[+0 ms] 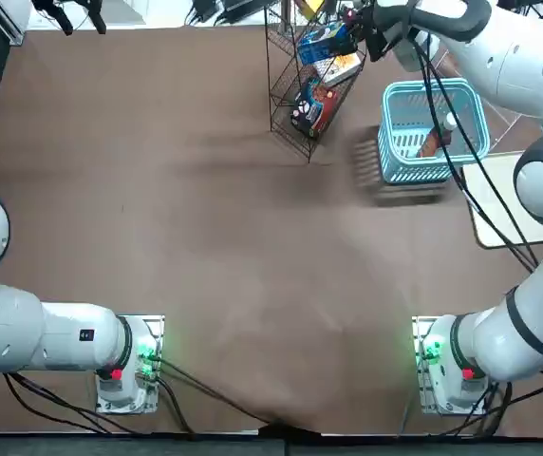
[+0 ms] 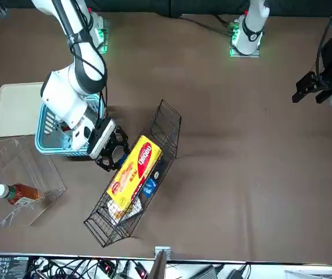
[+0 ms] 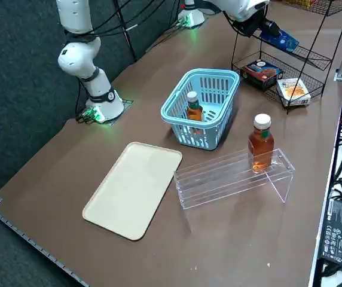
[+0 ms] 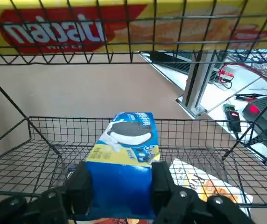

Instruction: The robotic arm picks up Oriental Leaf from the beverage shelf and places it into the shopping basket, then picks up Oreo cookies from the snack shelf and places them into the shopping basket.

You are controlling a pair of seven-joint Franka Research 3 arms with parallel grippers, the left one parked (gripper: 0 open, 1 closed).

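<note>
My right gripper (image 4: 120,186) reaches into the black wire snack shelf (image 1: 290,104) at the table's far side. Its fingers (image 4: 80,186) press both sides of the blue Oreo cookies box (image 4: 124,158), which lies on the middle tier. The side view has the Oreo box (image 3: 281,39) sticking out past the gripper (image 3: 263,27). One Oriental Leaf bottle (image 3: 194,107) stands inside the turquoise shopping basket (image 3: 177,116), to the right of the rack from my side. A second Oriental Leaf bottle (image 3: 260,143) stands on the clear acrylic beverage shelf (image 3: 219,179).
A flat orange-yellow box (image 2: 134,171) lies on the rack's top tier, above the gripper. A red-and-dark packet (image 3: 262,70) and a white-orange packet (image 3: 293,89) lie on the lowest tier. A cream tray (image 3: 135,188) lies beside the basket, toward my base.
</note>
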